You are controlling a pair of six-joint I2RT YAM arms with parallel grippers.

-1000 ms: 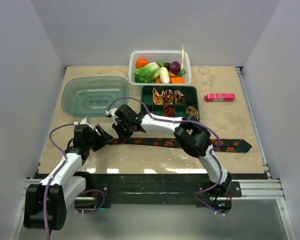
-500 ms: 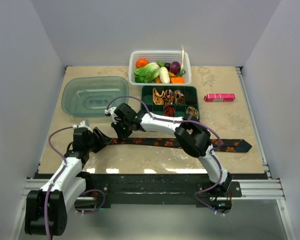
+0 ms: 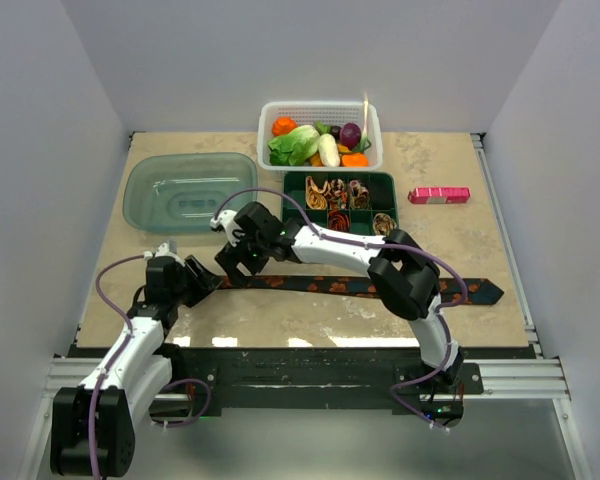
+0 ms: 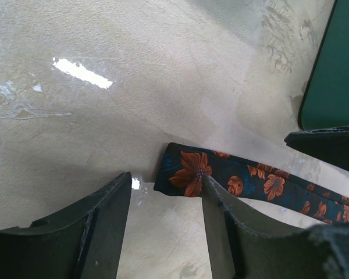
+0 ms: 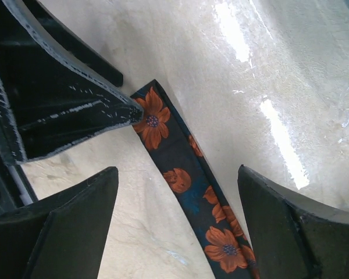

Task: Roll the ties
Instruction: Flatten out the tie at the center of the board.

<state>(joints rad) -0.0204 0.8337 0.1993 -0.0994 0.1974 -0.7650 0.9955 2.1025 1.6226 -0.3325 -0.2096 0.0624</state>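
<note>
The black tie [image 3: 360,286] lies flat on the desk [image 3: 460,240]. Its narrow end is under the right pincer [image 5: 177,174] and just ahead of the left pincer [image 4: 166,192], both apart and empty. Rolling looks not yet begun; next, 1 pincer must pinch that tip and fold it over.

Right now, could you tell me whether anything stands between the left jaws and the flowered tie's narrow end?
Nothing visible does. The tie's narrow end lies flat on bare table at the tips of the open left jaws; the right jaws straddle the tie farther along, not between.
</note>
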